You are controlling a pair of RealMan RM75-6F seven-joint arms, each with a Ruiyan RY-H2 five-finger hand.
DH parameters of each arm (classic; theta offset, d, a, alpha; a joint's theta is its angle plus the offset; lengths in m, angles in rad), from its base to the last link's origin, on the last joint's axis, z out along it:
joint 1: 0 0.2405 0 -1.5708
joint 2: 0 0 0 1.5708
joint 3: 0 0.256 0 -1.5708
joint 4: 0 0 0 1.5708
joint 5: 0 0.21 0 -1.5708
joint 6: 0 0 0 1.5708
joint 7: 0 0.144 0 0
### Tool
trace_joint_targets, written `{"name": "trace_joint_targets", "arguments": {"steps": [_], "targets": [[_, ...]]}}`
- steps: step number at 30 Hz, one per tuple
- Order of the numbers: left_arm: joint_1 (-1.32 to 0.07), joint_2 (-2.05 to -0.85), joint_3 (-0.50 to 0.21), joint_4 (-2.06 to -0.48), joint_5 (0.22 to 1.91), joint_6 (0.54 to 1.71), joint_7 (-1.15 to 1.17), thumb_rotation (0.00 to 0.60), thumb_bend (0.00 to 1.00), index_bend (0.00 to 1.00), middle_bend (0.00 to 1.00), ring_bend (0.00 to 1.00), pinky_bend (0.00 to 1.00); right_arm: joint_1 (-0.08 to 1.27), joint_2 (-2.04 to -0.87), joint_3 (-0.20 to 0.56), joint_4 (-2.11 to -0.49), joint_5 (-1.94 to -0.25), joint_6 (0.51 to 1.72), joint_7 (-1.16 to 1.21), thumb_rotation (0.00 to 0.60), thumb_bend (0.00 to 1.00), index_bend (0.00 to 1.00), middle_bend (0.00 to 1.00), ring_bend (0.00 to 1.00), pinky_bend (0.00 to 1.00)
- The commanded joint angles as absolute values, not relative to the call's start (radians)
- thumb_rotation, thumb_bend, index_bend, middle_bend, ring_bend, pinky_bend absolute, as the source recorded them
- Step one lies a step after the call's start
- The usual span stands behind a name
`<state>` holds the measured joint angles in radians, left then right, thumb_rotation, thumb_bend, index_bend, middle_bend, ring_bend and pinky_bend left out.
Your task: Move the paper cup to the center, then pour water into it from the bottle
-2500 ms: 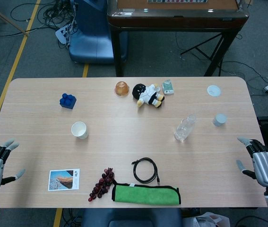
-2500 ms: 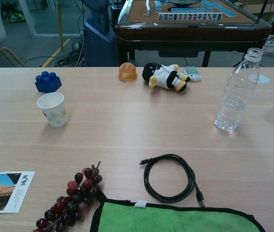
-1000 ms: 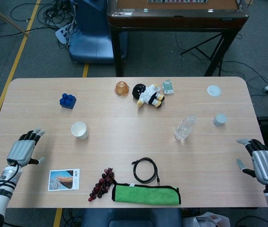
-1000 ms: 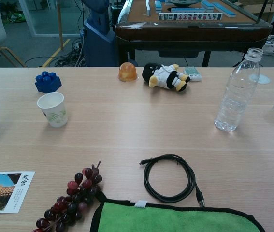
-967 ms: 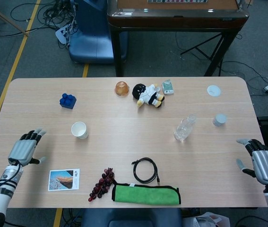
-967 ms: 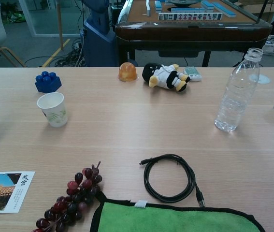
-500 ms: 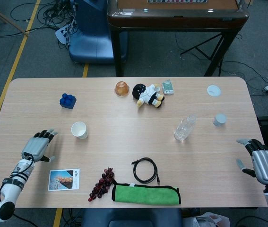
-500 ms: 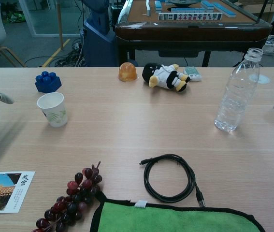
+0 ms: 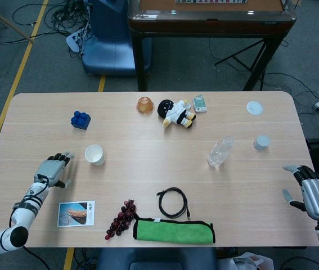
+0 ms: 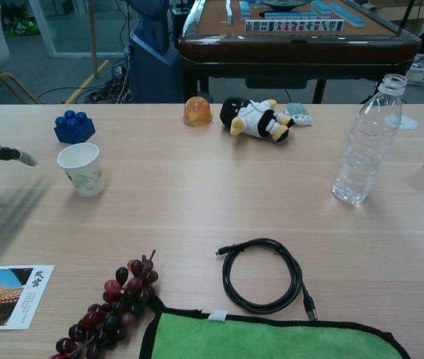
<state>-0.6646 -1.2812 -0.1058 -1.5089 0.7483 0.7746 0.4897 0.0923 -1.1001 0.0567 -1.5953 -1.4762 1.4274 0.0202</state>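
Reaching: left hand (image 9: 54,169), fingers spread, near paper cup (image 9: 94,154) on bench (image 9: 148,169).
Risk: light cup tips if nudged sideways.
Waiting: right hand (image 9: 317,197), fingers spread, holds nothing.

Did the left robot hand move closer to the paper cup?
Yes. In the head view the left robot hand has come in from the table's left edge toward the paper cup, which has stayed put. It is open and not touching the cup yet.

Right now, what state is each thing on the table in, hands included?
White paper cup: upright, empty, untouched.
Clear plastic bottle: upright, uncapped, part full.
Black cable: coiled.
Green cloth: folded flat.
Left hand: open, beside the cup.
Right hand: open, at the table's edge.
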Motion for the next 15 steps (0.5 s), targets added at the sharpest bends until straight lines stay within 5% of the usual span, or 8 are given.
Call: {"name": "trace_joint_targets", "arguments": {"steps": [1, 15], "targets": [[-0.688, -1.288, -0.100, -1.509, 0.715, 0.762, 0.495, 0.600, 0.32, 0.01, 0.00, 0.00, 0.09, 0.093, -1.099, 0.057, -1.596, -1.475, 1.426, 0.021, 0.600, 0.34, 0.28, 0.29, 0.22, 0.40], [-0.768, -1.325, -0.093, -1.514, 0.637, 0.765, 0.493, 0.600, 0.33, 0.01, 0.00, 0.00, 0.09, 0.090, -1.089, 0.059, -1.600, -1.473, 1.428, 0.037, 0.600, 0.34, 0.28, 0.29, 0.22, 0.40]]}}
